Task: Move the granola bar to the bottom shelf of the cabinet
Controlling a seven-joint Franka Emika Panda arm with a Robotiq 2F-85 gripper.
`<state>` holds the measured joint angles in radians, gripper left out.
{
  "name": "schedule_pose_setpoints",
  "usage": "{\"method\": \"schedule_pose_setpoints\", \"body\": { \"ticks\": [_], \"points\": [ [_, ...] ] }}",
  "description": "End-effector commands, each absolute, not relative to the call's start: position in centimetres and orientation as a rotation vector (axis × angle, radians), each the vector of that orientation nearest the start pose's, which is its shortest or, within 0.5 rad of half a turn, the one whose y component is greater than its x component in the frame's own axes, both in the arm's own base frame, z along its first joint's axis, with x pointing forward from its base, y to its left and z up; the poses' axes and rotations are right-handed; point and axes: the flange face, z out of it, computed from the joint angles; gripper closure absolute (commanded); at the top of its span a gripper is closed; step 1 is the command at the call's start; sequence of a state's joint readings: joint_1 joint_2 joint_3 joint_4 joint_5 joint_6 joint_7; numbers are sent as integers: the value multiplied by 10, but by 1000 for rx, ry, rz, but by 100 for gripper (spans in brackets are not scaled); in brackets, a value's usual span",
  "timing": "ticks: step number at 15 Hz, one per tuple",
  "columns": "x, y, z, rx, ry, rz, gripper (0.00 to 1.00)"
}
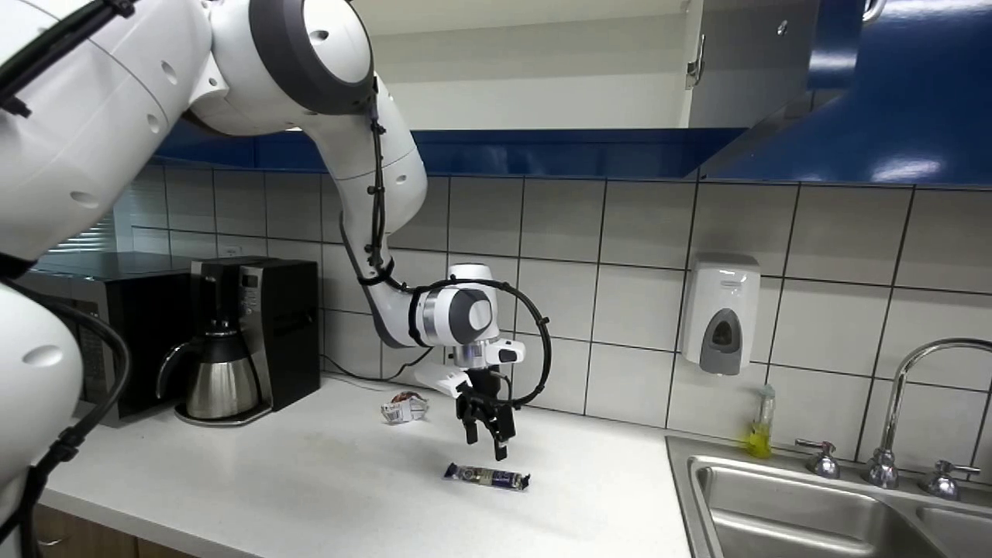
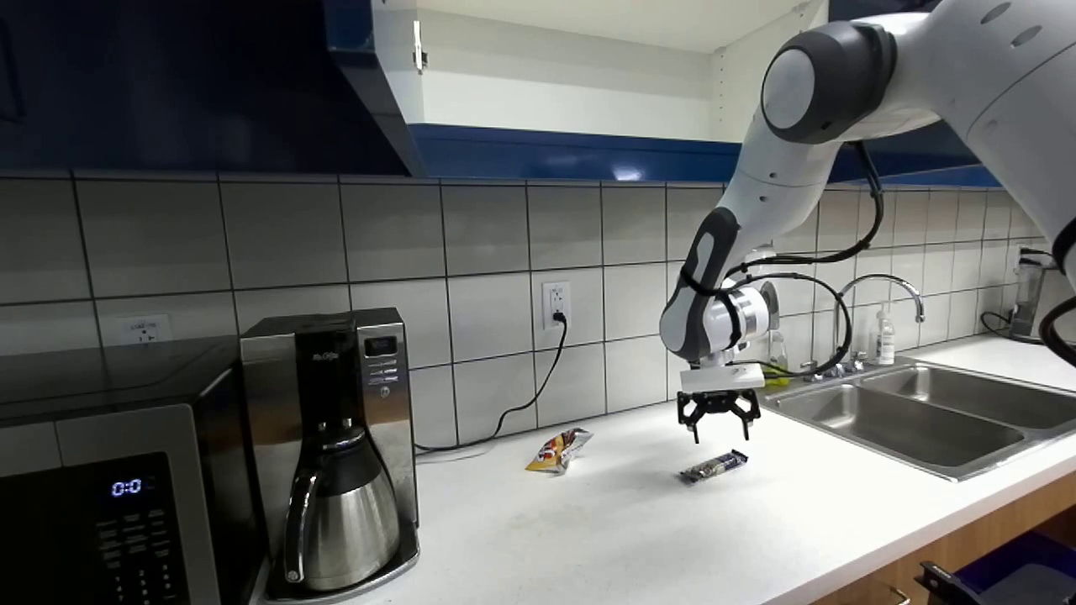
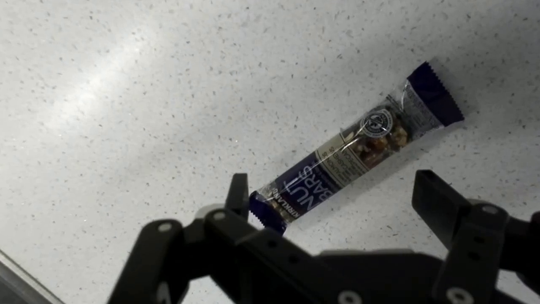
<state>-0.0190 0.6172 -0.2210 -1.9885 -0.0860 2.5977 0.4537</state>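
The granola bar (image 1: 488, 476) lies flat on the white counter in both exterior views (image 2: 714, 467). In the wrist view the bar (image 3: 341, 162) lies diagonally, with dark purple ends and a partly clear wrapper. My gripper (image 1: 486, 448) is open and empty, pointing down above the bar; it also shows in an exterior view (image 2: 721, 439). In the wrist view the bar's near end is by the left finger of the gripper (image 3: 331, 174), and its far end reaches beyond the fingertips. The blue cabinet (image 1: 558, 153) hangs open above (image 2: 572, 153). Its bottom shelf's top surface is hidden behind the blue lower edge.
A crumpled snack bag (image 2: 559, 450) lies near the wall (image 1: 404, 408). A coffee maker (image 1: 283, 333) and black microwave (image 2: 126, 521) stand at one end. A steel sink (image 2: 933, 420) and faucet (image 1: 899, 387) are at the other. An open cabinet door (image 1: 752, 70) juts out.
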Motion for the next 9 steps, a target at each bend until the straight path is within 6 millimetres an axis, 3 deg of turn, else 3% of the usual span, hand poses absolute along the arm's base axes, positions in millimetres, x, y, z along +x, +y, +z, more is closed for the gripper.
{"method": "schedule_pose_setpoints", "body": {
  "ticks": [1, 9],
  "points": [
    [591, -142, 155, -3173, 948, -32, 0],
    [593, -142, 154, -3174, 949, -33, 0]
  ]
}}
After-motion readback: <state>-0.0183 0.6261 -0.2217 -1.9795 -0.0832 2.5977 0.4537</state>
